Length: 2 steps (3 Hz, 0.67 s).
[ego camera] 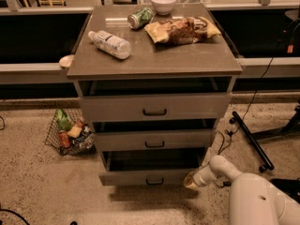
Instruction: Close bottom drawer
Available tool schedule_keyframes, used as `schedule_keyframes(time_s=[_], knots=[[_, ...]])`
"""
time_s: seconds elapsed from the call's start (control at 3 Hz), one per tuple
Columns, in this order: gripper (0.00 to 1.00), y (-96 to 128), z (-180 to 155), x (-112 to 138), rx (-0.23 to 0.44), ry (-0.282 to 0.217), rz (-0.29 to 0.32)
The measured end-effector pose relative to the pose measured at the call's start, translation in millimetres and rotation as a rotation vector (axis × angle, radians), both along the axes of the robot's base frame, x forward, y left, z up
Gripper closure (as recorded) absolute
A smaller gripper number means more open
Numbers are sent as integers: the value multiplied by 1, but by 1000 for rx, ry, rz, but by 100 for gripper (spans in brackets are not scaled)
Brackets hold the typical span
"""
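The bottom drawer [140, 176] is the lowest of the cabinet's three, a wide shallow grey-beige front with a small dark bar handle [154, 181]. It stands pulled out a little, with a dark gap above its front. My gripper [190, 180] is at the end of the white arm [220, 168] coming from the lower right. It rests against the right end of the bottom drawer's front.
The middle drawer [150, 139] and top drawer [154, 107] are also slightly out. On the cabinet top [187, 60] lie a plastic bottle [110, 43], a can [140, 18], a bowl [163, 3] and a chip bag [182, 29]. A wire basket [69, 131] stands at the left, a black stand base [252, 140] at the right.
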<state>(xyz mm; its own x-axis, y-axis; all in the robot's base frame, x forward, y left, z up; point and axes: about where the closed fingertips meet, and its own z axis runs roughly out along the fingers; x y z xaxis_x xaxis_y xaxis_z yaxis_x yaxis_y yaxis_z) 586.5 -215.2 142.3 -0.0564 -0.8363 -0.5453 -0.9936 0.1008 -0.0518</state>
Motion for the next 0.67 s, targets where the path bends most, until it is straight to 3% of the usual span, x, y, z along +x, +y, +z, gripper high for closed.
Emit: schedule_keyframes(time_s=[0.33, 0.67], knots=[[36, -1, -3, 7, 7, -1, -4], [13, -1, -4, 11, 14, 0, -3]])
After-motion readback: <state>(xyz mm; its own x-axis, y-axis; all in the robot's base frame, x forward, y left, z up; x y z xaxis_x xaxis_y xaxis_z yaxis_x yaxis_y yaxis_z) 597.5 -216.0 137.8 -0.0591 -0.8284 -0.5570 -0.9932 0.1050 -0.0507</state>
